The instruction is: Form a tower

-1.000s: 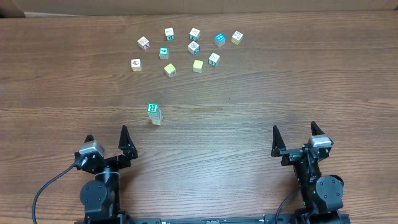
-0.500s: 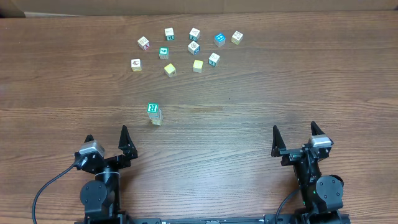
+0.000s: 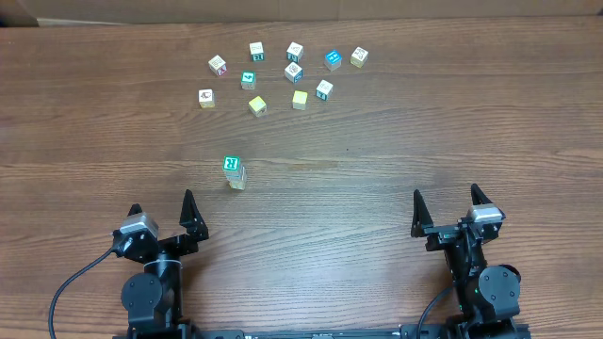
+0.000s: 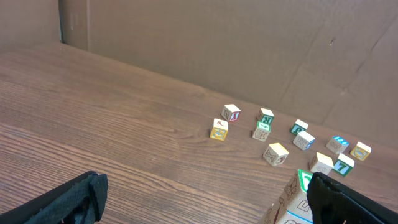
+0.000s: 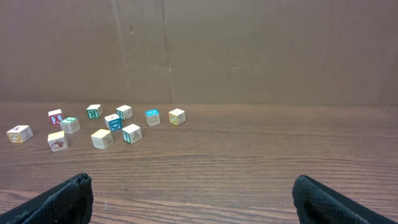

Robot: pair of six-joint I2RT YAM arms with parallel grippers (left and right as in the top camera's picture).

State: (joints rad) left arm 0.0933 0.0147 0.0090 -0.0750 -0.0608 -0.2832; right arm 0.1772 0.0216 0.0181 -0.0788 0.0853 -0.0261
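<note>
The tower (image 3: 235,171) stands left of the table's middle, a teal-faced letter cube on top of a pale cube. The left wrist view shows the tower (image 4: 291,198) at the lower right edge, partly hidden behind one finger. My left gripper (image 3: 161,204) rests at the near left, open and empty, a short way in front of the tower. In its own view the left gripper (image 4: 202,186) has bare wood, the tower's edge and, further back, the loose cubes between the fingers. My right gripper (image 3: 446,194) is at the near right, also open and empty, far from the tower. The right gripper (image 5: 191,183) view does not include the tower.
Several loose letter cubes (image 3: 283,71) lie scattered at the far side of the wooden table (image 3: 396,122). The same loose cubes (image 4: 280,134) show in the left wrist view, and the cubes (image 5: 106,124) lie left of centre in the right wrist view. A cardboard wall (image 5: 249,50) closes the back.
</note>
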